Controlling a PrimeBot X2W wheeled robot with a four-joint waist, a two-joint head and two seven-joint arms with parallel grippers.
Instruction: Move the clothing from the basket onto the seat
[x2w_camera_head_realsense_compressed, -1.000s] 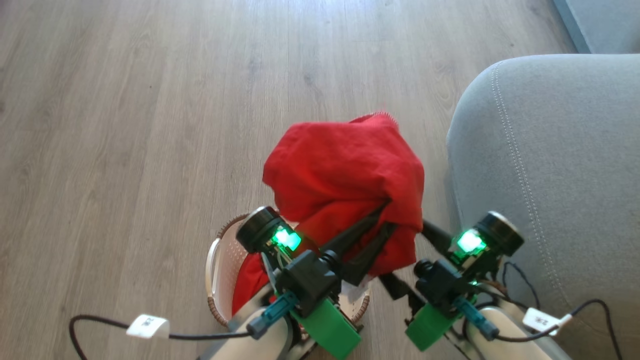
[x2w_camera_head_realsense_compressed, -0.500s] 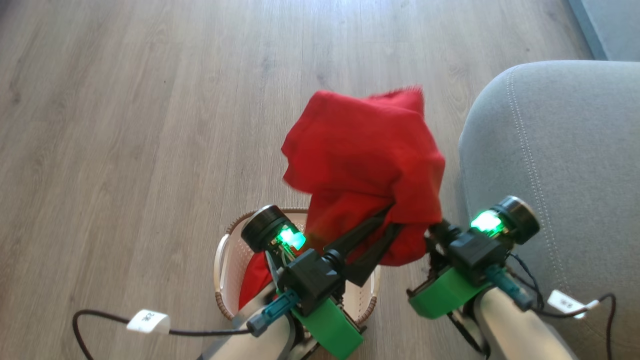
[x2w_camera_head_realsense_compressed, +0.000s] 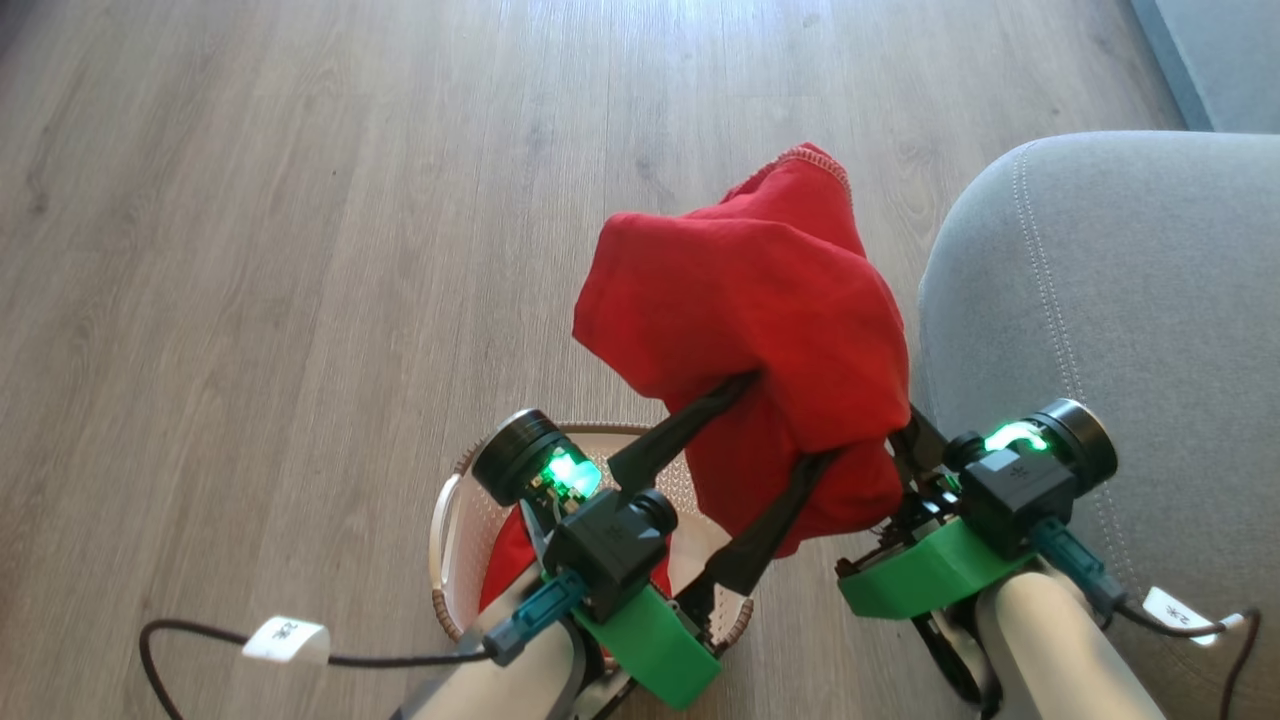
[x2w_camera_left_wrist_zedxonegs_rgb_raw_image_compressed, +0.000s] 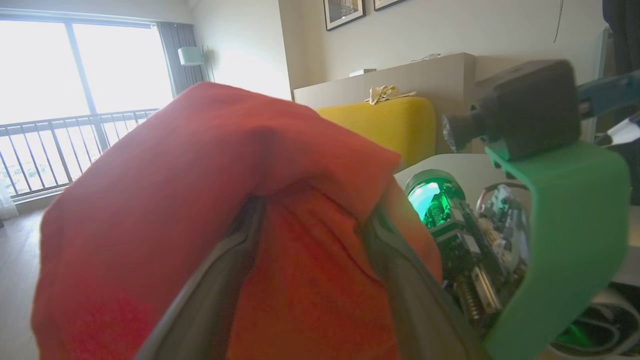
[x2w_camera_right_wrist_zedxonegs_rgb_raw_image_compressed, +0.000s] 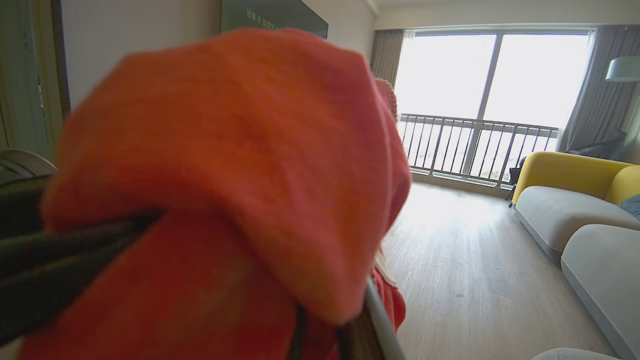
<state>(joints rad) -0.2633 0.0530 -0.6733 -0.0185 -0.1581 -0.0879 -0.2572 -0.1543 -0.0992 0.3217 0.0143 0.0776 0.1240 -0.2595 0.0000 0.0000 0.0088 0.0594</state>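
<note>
Left end effector (x2w_camera_head_realsense_compressed: 785, 425): fingers spread wide, gripping nothing. The garment (x2w_camera_head_realsense_compressed: 760, 300) lies draped over both tips, and the left wrist view shows fabric sagging between them.

Right end effector (x2w_camera_right_wrist_zedxonegs_rgb_raw_image_compressed: 332, 320): fingers close together with the tips buried in the garment's lower fold. It is closed on the fabric, as far as the right wrist view shows.

Garment: red, bunched into a loose mound. It is held up above the basket (x2w_camera_head_realsense_compressed: 465, 545), over its far right corner. Its stitched hem is at the point farthest from the basket.

Second garment (x2w_camera_head_realsense_compressed: 505, 575): red, lying inside the basket near its left wall, partly hidden by the left arm.

Basket: cream with a brown braided rim, standing on the wood floor (x2w_camera_head_realsense_compressed: 300, 250) beneath the left wrist.

Seat (x2w_camera_head_realsense_compressed: 1100, 300): grey, with a rounded corner and a pale double seam, just right of the basket. The lifted garment hangs close to the seat's corner; I cannot tell whether it touches.
</note>
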